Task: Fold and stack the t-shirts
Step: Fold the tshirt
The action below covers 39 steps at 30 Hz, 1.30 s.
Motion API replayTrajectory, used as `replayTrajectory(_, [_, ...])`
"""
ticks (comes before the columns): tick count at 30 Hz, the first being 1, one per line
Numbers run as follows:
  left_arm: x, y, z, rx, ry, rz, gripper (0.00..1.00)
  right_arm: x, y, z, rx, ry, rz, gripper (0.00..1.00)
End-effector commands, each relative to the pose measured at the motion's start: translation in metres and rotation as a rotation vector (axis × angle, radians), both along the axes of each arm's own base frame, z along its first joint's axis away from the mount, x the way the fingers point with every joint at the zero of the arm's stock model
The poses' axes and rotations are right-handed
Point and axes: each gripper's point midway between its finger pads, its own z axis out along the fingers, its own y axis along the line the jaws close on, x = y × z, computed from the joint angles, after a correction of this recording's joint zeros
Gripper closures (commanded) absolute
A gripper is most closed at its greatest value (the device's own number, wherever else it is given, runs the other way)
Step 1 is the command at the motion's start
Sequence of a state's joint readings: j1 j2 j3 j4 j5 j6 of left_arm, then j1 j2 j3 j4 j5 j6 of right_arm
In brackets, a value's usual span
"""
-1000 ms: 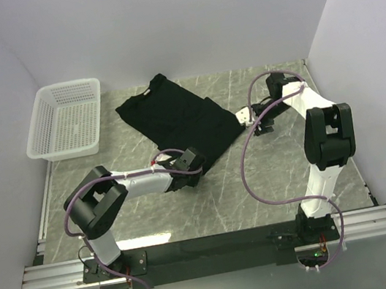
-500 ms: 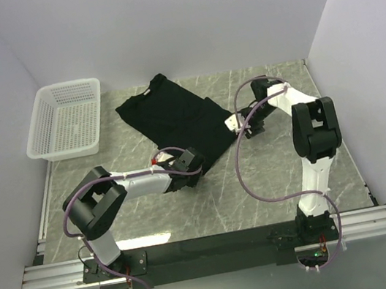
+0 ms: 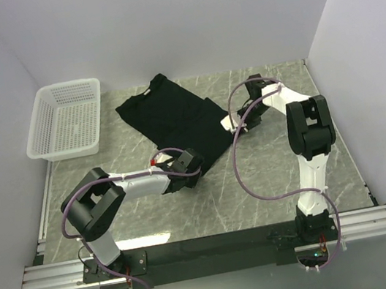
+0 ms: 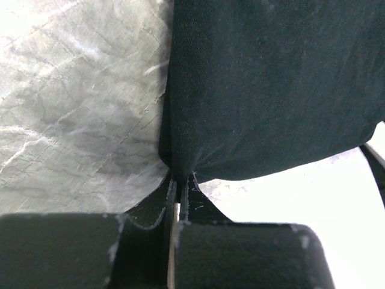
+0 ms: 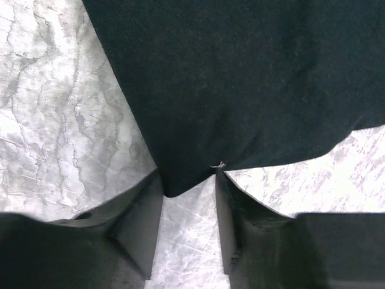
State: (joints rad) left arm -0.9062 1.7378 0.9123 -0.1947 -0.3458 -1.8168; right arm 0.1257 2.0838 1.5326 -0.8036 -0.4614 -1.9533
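One black t-shirt (image 3: pixel 174 121) lies partly folded on the marble table. My left gripper (image 3: pixel 194 166) is at its near corner. In the left wrist view that gripper (image 4: pixel 179 178) is shut on the pinched hem of the t-shirt (image 4: pixel 271 84). At the shirt's right corner sits my right gripper (image 3: pixel 231 123). The right wrist view shows this gripper (image 5: pixel 189 176) open, low over the table. A corner of the t-shirt (image 5: pixel 240 78) pokes in between its two fingers, which stand apart on either side of it.
A white mesh basket (image 3: pixel 66 119) stands empty at the back left. White walls close in the table on the left, back and right. The purple cable of the right arm (image 3: pixel 246 173) loops over the table in front of the shirt.
The right arm has swung left until its gripper reached the shirt's right corner, and its jaws have narrowed. The left arm has stayed still, holding the hem.
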Motion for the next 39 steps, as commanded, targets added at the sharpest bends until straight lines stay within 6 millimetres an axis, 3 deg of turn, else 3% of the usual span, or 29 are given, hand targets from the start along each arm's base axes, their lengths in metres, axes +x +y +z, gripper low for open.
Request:
replayTrajectory(1, [-0.005, 0.009, 0.000, 0.027, 0.007, -0.013, 0.99, 0.009, 0.004, 0.003, -0.034, -0.039, 0.017, 0.58])
replayTrajectory(5, [-0.003, 0.005, 0.004, 0.019, -0.002, -0.022, 0.99, 0.006, 0.007, 0.003, -0.039, -0.043, 0.028, 0.66])
replayTrajectory(13, [-0.004, 0.003, 0.010, -0.006, -0.018, -0.045, 0.99, -0.006, 0.009, 0.006, -0.016, -0.034, 0.040, 0.98])
replayTrajectory(19, [-0.021, -0.005, 0.022, -0.065, -0.040, -0.156, 0.99, -0.042, -0.004, 0.024, 0.007, -0.012, 0.036, 1.00])
replayTrajectory(20, [-0.026, -0.004, 0.020, -0.065, -0.034, -0.173, 1.00, -0.047, -0.007, 0.035, 0.015, -0.029, 0.035, 1.00])
replayTrajectory(25, [-0.061, -0.018, 0.030, -0.113, -0.015, -0.289, 0.99, -0.101, -0.026, 0.034, 0.014, 0.059, 0.007, 1.00])
replayTrajectory(26, [-0.067, -0.021, 0.032, -0.120, -0.011, -0.313, 0.99, -0.109, -0.030, 0.043, 0.016, 0.042, -0.001, 1.00])
replayTrajectory(27, [-0.072, -0.023, 0.036, -0.127, -0.012, -0.328, 0.99, -0.128, -0.032, 0.035, 0.014, 0.080, -0.005, 1.00])
replayTrajectory(31, [-0.114, -0.040, 0.046, -0.140, 0.022, -0.437, 0.99, -0.189, -0.037, 0.038, 0.025, 0.142, -0.011, 1.00])
replayTrajectory(32, [-0.122, -0.043, 0.049, -0.150, 0.031, -0.454, 0.99, -0.198, -0.038, 0.047, 0.029, 0.113, -0.017, 1.00])
replayTrajectory(34, [-0.145, -0.048, 0.055, -0.170, 0.050, -0.487, 0.99, -0.230, -0.043, 0.041, 0.026, 0.167, -0.032, 1.00])
replayTrajectory(37, [-0.171, -0.052, 0.064, -0.192, 0.071, -0.515, 0.99, -0.257, -0.050, 0.050, 0.040, 0.176, -0.087, 1.00])
replayTrajectory(39, [-0.183, -0.051, 0.073, -0.195, 0.070, -0.530, 0.99, -0.262, -0.053, 0.061, 0.045, 0.148, -0.113, 1.00])
